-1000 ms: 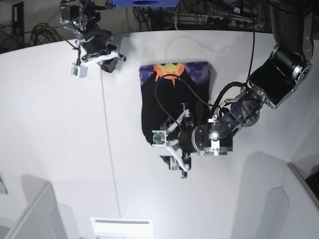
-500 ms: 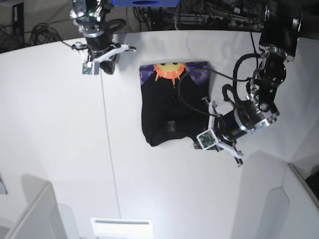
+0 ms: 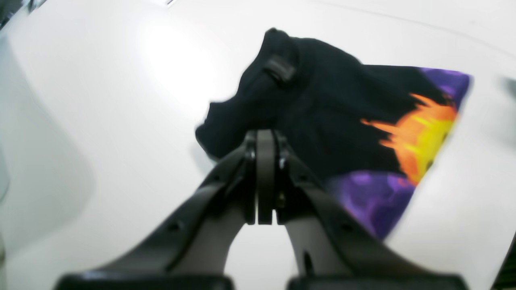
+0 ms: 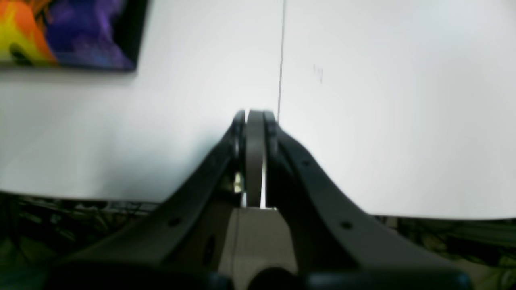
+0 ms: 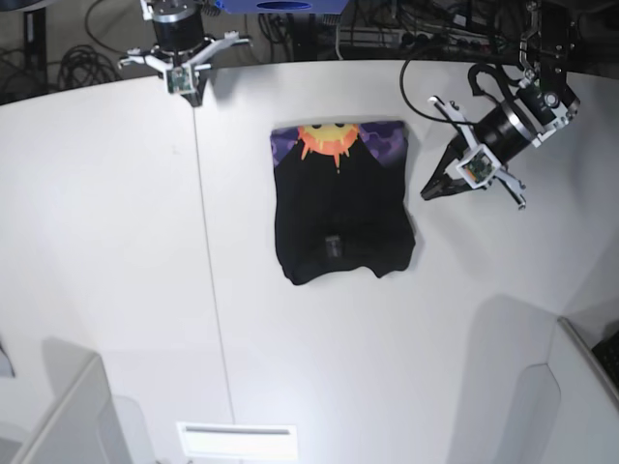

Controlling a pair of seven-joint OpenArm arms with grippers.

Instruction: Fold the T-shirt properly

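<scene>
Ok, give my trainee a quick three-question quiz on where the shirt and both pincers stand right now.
1. True or false: the left pincer grips the T-shirt.
2. Which edge of the T-shirt shows the sun print: A far, B near, C the seam side?
3. Fill in: the right pincer is ____ and hangs near the table's far edge.

Key: 1 false, it is shut on nothing, off the cloth; 2 A; 3 shut.

T-shirt (image 3: pixel 322 121) smeared by blur in left wrist view, cut to one printed corner at right wrist picture's edge, small patch (image 5: pixel 332 246) on it unreadable
</scene>
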